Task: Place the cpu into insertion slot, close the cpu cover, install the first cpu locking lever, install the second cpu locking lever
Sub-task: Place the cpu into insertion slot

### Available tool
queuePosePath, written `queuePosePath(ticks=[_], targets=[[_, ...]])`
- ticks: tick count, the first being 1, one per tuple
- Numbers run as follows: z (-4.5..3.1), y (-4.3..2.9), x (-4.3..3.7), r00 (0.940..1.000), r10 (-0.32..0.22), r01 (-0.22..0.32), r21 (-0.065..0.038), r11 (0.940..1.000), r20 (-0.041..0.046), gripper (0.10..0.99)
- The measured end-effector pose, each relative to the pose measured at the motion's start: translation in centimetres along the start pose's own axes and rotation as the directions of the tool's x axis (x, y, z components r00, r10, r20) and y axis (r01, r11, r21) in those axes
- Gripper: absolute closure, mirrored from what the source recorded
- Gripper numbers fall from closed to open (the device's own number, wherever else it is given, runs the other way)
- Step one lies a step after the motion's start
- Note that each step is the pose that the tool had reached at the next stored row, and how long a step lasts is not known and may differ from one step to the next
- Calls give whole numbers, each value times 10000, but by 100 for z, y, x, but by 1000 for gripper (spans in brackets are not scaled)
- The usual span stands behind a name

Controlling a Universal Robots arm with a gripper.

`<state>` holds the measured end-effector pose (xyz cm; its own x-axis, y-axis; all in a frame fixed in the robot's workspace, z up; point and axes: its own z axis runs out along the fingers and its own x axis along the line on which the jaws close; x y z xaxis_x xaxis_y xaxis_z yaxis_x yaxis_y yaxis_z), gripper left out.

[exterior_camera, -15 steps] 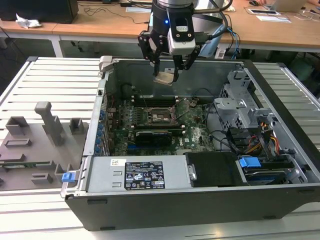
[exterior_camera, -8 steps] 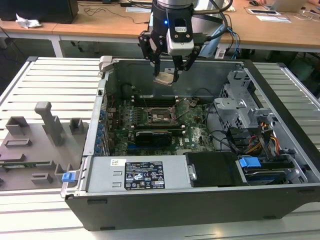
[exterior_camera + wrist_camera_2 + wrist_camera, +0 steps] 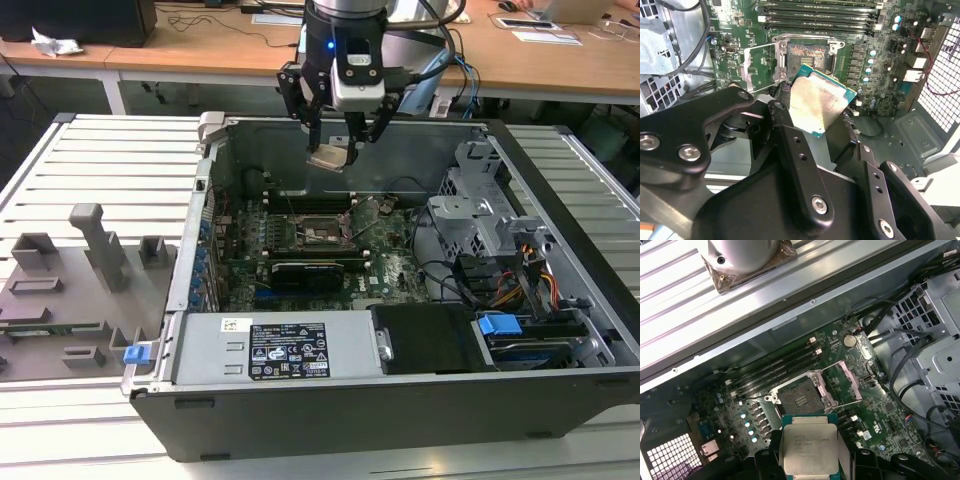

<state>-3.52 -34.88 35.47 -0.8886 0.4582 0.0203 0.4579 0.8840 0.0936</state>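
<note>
Silver-grey cpu clamped in the gripper, insertion slot at its 6 o'clock in the exterior view, cpu cover open.

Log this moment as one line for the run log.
gripper: shut on cpu | cpu: held aloft, not seated | insertion slot: empty | cpu cover: open

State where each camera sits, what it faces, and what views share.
Exterior view: off the arm, looking down into the open computer case; shows the arm's wrist and gripper.
First wrist view: on the arm, facing down at the motherboard; gripper holds the cpu.
Second wrist view: on the arm, looking past the gripper's black links.
Shared: both wrist views show cpu, insertion slot, open cpu cover.
</note>
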Motion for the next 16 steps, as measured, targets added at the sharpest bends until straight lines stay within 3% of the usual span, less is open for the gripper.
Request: queuePosePath(ticks=[16], targets=[[7,-1,0,9994,354,-354,-8,9994,33,561]])
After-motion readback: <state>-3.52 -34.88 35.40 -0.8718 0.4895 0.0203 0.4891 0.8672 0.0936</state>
